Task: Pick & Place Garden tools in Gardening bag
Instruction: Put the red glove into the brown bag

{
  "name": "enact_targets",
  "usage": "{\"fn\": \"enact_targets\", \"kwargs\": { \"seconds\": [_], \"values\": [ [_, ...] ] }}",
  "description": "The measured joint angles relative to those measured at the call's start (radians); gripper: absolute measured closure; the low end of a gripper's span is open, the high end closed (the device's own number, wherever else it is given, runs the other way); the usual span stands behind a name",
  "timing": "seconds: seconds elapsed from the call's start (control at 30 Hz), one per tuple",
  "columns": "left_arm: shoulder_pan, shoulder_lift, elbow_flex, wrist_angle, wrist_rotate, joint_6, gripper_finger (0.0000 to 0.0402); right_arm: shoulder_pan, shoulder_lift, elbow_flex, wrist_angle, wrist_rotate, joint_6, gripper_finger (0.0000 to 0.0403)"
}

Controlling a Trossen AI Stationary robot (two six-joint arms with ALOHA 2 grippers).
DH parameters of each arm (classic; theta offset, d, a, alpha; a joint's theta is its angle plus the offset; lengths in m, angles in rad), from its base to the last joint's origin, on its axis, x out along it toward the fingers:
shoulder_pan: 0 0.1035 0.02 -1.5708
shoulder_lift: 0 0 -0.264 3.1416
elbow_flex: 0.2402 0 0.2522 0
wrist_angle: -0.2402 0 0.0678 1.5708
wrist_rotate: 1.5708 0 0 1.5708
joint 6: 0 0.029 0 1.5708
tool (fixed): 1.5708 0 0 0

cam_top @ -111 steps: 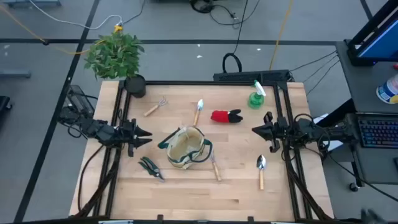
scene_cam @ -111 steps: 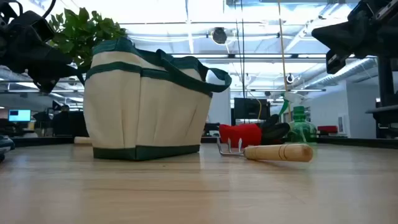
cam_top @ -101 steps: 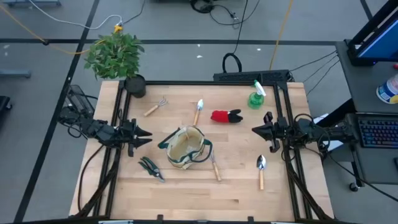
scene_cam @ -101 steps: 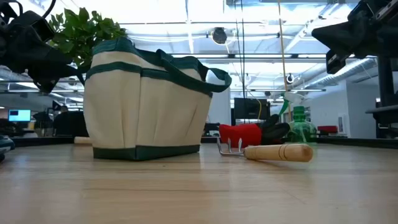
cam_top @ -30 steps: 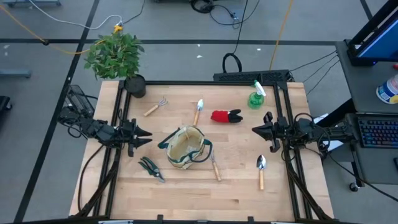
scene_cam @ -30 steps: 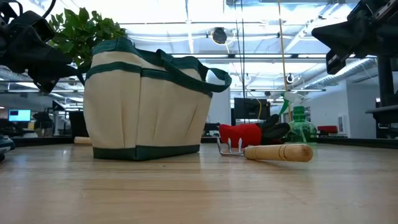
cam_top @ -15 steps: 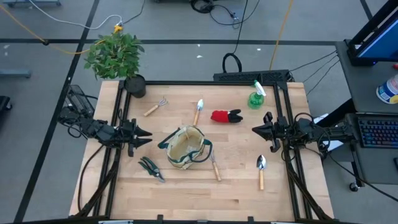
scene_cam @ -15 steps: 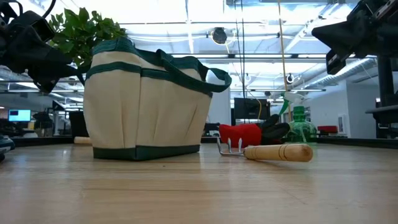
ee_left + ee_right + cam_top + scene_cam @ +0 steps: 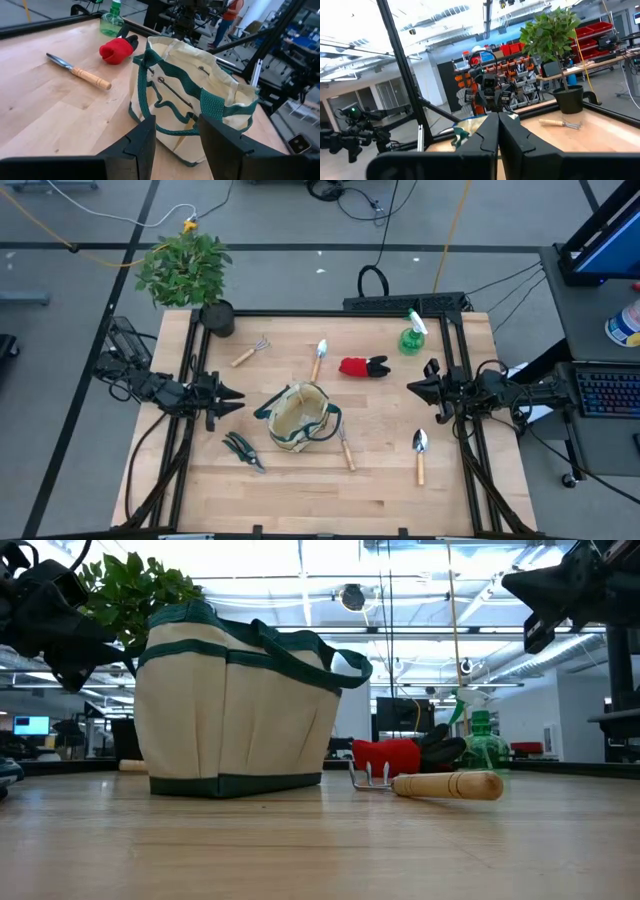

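Two trowels, one rake with a second rake-like tool, one pair of shears, one pair of gloves and one spray bottle are all lying out on the table [image 9: 300,490]; none is sitting in the bag.

Nearest the front edge: a wooden-handled trowel [image 9: 420,454] is lying at front right, blade pointing away. The black shears [image 9: 242,450] are lying at front left, just beside the bag.

Centre: the bag [image 9: 298,418] is standing upright, mouth open, green loop handles flopped outward to the left and right. A wooden-handled tool [image 9: 345,448] is lying just beside the bag's right side; in the low view it is showing silver tines.

Either side, level with the bag: the left gripper [image 9: 232,397] is hovering over the left edge, pointing at the bag, fingers standing partly apart and holding nothing. The right gripper [image 9: 411,389] is hovering over the right edge, fingers pressed together, carrying nothing.

Farther back: the second trowel [image 9: 318,358] is lying behind the bag. The red-and-black gloves [image 9: 362,366] are lying to its right. The small rake [image 9: 250,351] is lying to its left.

Farthest: the green bottle [image 9: 412,335] is standing at the back right corner. A potted plant [image 9: 188,272] is standing at the back left corner.
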Motion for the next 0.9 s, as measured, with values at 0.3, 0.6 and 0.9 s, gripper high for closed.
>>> {"fn": "enact_targets", "kwargs": {
  "seconds": [0.3, 0.6, 0.9],
  "values": [
    [0.000, 0.000, 0.000, 0.000, 0.000, -0.053, 0.0247, 0.000, 0.174, 0.051, -0.006, 0.028, -0.074, 0.0399],
    [0.000, 0.000, 0.000, 0.000, 0.000, -0.028, 0.0247, 0.000, 0.469, 0.197, -0.025, 0.022, -0.141, 0.0399],
    [0.000, 0.000, 0.000, 0.000, -0.001, 0.099, 0.0247, -0.001, 0.790, 0.471, -0.191, 0.024, -0.231, 0.0399]
  ]
}}
